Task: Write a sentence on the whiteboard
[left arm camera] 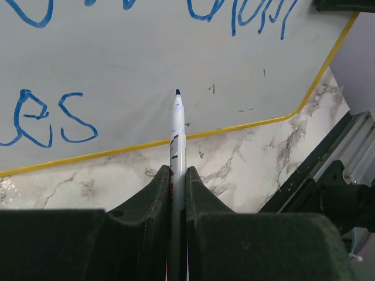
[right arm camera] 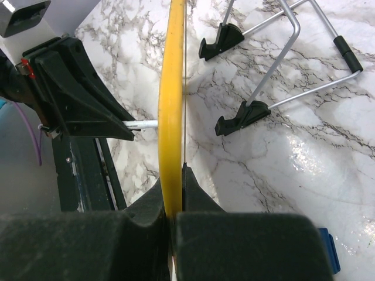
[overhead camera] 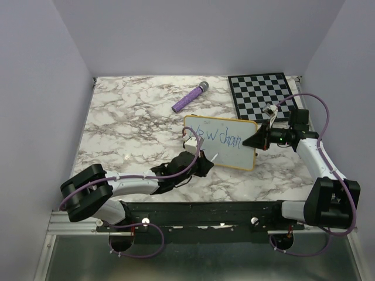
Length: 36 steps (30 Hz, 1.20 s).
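The whiteboard [overhead camera: 229, 145] stands tilted on its wire stand [right arm camera: 275, 64] in the middle of the marble table. Its yellow frame [right arm camera: 171, 88] is pinched at the right edge by my right gripper [right arm camera: 174, 175], which is shut on it. The sentence [overhead camera: 220, 138] runs in blue across the top line, and "es" [left arm camera: 53, 117] shows on a lower line. My left gripper [left arm camera: 177, 170] is shut on a white marker [left arm camera: 177, 132]. The marker's dark tip points at the blank lower right part of the whiteboard [left arm camera: 146, 58]. Whether it touches I cannot tell.
A purple microphone [overhead camera: 190, 97] lies at the back of the table. A black-and-white checkered board [overhead camera: 262, 93] sits at the back right. The stand's black feet [right arm camera: 240, 120] rest behind the board. The table's metal front rail [left arm camera: 345, 170] runs along the marble's edge.
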Each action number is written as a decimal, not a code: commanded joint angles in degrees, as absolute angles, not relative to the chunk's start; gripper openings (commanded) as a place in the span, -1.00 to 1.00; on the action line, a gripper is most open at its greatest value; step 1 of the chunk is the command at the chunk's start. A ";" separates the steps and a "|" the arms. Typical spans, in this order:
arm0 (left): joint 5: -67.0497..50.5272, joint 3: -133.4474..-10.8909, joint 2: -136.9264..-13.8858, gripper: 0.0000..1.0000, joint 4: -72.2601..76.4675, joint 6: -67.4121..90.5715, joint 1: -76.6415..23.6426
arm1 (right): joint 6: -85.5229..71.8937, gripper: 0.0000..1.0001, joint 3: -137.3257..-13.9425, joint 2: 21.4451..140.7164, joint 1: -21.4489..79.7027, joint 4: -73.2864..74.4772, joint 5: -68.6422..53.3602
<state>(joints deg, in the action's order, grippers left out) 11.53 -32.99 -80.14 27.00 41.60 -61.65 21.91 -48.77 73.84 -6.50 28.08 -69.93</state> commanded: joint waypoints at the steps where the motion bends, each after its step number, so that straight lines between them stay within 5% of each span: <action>1: 13.97 -34.54 -80.42 -1.00 24.08 41.13 -62.05 | 21.71 -0.99 -48.60 72.86 -6.59 26.28 -72.86; 36: 15.29 -38.06 -82.18 -1.00 18.72 41.92 -59.68 | 21.62 -0.99 -48.69 72.86 -6.59 26.37 -73.04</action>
<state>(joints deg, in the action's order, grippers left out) 12.47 -37.50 -82.63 20.45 41.50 -60.38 21.91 -48.77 73.84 -6.50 27.88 -69.91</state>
